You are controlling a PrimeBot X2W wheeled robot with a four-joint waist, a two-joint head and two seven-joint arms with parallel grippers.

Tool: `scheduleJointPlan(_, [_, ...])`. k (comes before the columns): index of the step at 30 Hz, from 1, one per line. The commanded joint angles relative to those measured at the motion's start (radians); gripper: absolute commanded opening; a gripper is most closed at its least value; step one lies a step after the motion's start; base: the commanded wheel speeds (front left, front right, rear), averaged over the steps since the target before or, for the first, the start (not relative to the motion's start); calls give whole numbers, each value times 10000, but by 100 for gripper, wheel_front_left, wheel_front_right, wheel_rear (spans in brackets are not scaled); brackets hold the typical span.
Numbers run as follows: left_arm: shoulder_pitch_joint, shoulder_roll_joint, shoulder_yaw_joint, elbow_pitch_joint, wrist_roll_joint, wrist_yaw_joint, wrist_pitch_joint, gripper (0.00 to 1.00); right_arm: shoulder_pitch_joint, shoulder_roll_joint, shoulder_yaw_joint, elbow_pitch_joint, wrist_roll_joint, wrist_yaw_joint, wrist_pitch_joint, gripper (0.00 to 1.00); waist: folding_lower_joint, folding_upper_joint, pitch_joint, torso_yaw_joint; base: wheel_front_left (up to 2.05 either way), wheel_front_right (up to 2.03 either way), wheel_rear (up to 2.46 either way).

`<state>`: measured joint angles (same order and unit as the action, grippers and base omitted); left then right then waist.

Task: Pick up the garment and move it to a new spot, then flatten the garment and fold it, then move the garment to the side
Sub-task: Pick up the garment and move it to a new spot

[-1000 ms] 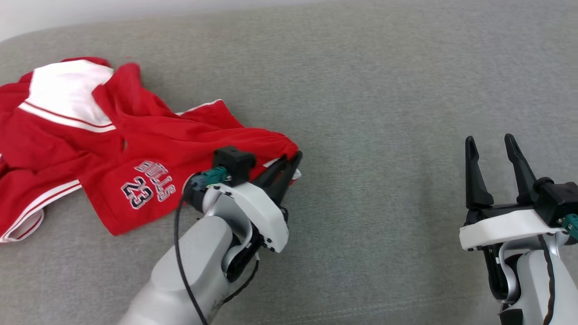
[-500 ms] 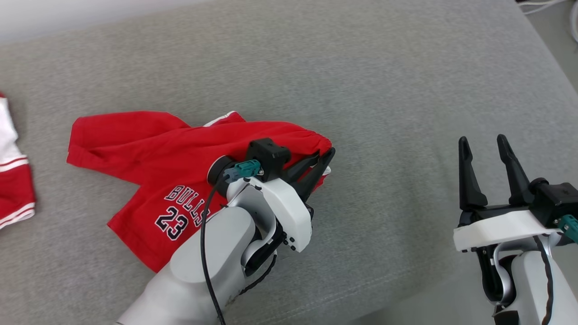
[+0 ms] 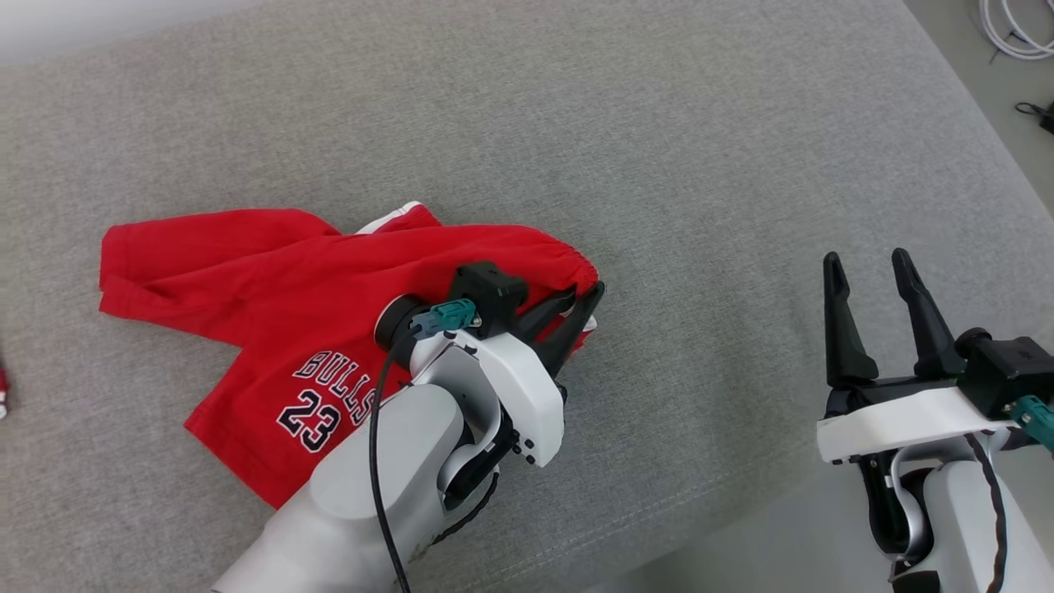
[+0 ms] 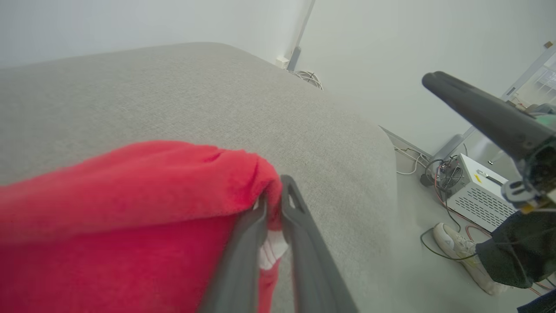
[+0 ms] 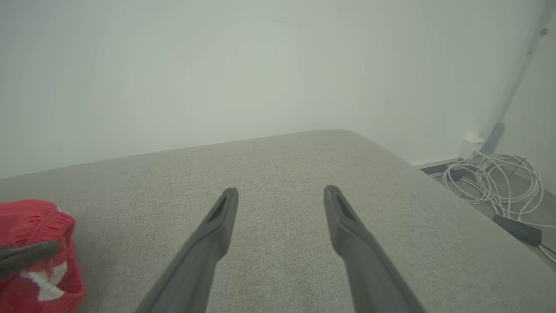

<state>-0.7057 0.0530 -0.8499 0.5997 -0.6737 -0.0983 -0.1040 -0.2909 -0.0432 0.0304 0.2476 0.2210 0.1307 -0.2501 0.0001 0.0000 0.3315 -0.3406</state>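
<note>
Between the tips of the left gripper [image 3: 583, 295], pinched almost closed, is the gathered edge of the red garment [image 3: 272, 272]. In the left wrist view a bit of white trim shows just under the tips. Behind this gripper and to its left, the rest of the garment lies rumpled on the grey cushion [image 3: 659, 123], with "BULLS 23" printed on the part beside the wrist. Well off to its right, the right gripper [image 3: 865, 262] has its fingers spread wide with nothing between them, above the cushion's near edge. Past the cushion's right end, white cables [image 3: 1017, 33] lie on the floor. The left wrist view also shows a white vented box [image 4: 473, 195] and a person's shoe [image 4: 456, 245] there.
</note>
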Motion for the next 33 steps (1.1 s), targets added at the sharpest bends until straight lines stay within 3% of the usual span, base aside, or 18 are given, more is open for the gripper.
scheduleJointPlan(1, [-346, 137, 170, -335, -84, 65, 8, 100, 27, -70, 228, -207, 55, 0, -117, 100, -1, 0, -29, 245, 0, 0, 0])
scheduleJointPlan(7, [-86, 607, 10, -937, 103, 144, 32, 100, -23, -70, 325, -126, -48, 0, -117, 100, -1, 0, -153, 915, 0, 0, 0])
scheduleJointPlan(11, [339, 1247, 97, -1719, 287, 537, -130, 100, -36, -70, 384, -38, -142, 0, -117, 100, -1, 0, -315, 1581, 0, 0, 0])
scheduleJointPlan(24, [2468, 3477, 1409, -4498, 570, 3102, -779, 100, 473, -70, 149, -83, -518, 0, -117, 100, -1, 0, -1005, 3509, 0, 0, 0])
scheduleJointPlan(33, [4433, 4195, 2258, -5760, 21, 4261, -1081, 100, 1470, -70, -197, -339, -619, 0, -117, 100, -1, 0, -1653, 4243, 0, 0, 0])
